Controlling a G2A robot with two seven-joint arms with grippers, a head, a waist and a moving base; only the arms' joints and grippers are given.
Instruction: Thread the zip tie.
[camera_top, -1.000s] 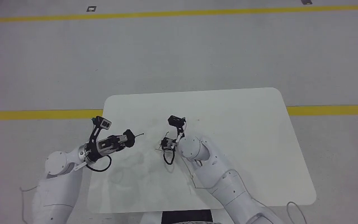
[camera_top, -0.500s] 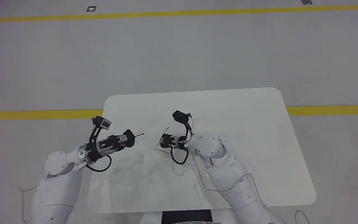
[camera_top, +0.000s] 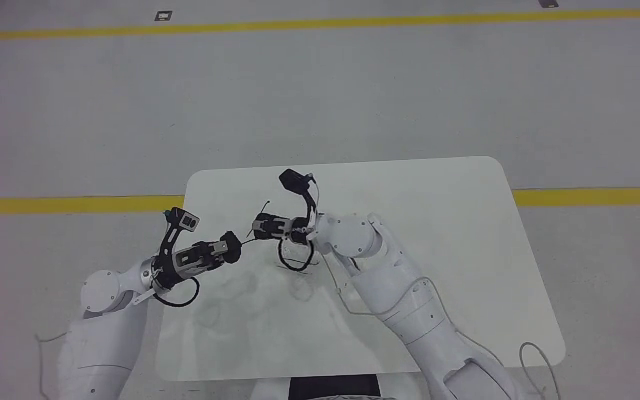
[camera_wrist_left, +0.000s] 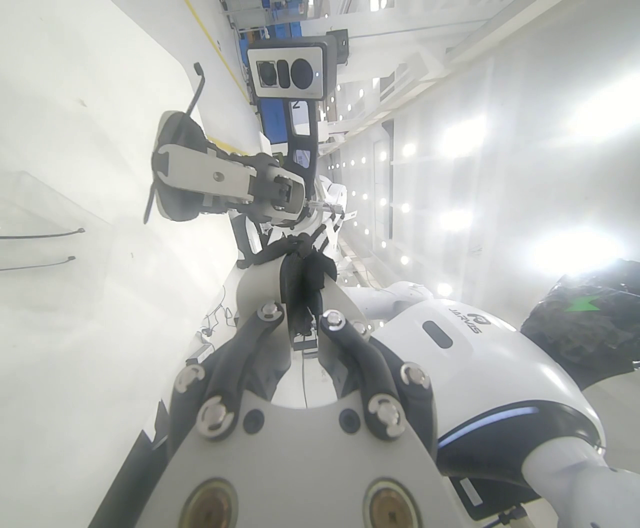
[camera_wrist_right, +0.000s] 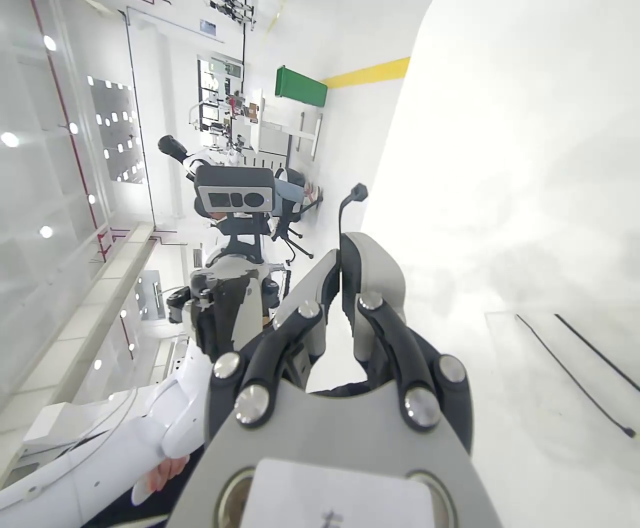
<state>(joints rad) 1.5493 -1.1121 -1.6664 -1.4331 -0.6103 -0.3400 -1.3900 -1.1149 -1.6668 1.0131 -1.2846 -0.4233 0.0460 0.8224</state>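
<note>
While the right fingers pinch a slim black plastic zip tie partway along its strap, its small blocky head stands free beyond their tips and its tail sticks out the other side, above the white rounded desk. The left fingers are pressed together on a thin black strip that points toward the tie; whether this is a second tie I cannot tell. Strip tip and tie head sit near each other but apart, so the step in hand looks like the line-up before insertion. To do it well, I would hold one arm fixed and steer only the other, turn the head so its slot faces the strip squarely, and approach along the strip's own axis. Both grips need to be firm, since thin plastic will flex and glance off the slot's edge if pushed at an angle. Two spare black zip ties lie side by side on the desk, well apart from the work.
</note>
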